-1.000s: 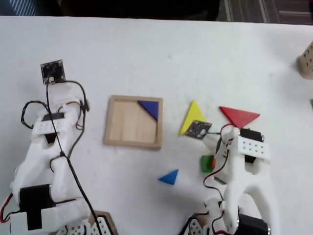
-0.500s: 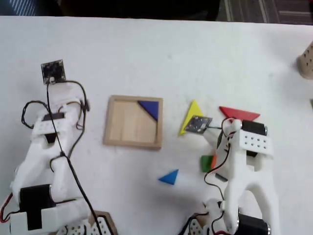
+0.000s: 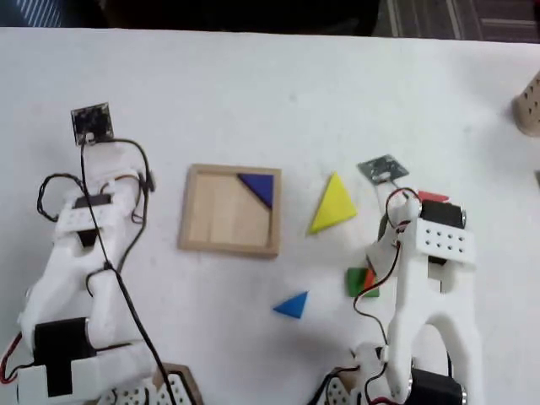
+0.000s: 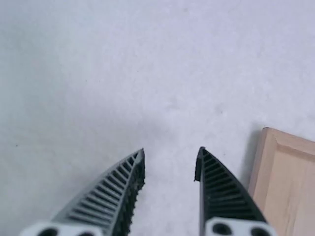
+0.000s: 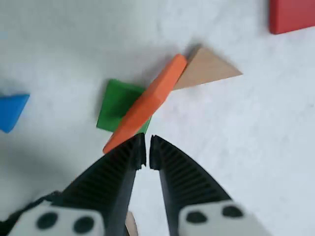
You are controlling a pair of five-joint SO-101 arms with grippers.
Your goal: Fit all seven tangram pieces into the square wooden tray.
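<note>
Left fingers (image 4: 115, 194): you have them spread wide with nothing between them, above bare white surface (image 3: 253, 93), just beside one outer edge of the square wooden tray (image 4: 285, 177).
Right fingers (image 5: 118, 172): you have them drawn in until the tips almost meet, with nothing held; they hang just short of the lower end of the orange piece (image 5: 147, 110).
Tray: it lies flat between the two arms, with one dark blue triangle (image 3: 260, 187) seated in a corner and the remaining floor bare wood.
Yellow triangle (image 3: 333, 205): flat on the surface, near the tray on your right arm's side.
Small blue triangle (image 3: 293, 305): alone on the surface, apart from the tray.
Orange piece: tilted, lying across the green piece (image 5: 115, 105), one end touching a tan triangle (image 5: 206, 69).
Red piece (image 5: 291, 14): on the surface beyond that cluster, apart from it.
</note>
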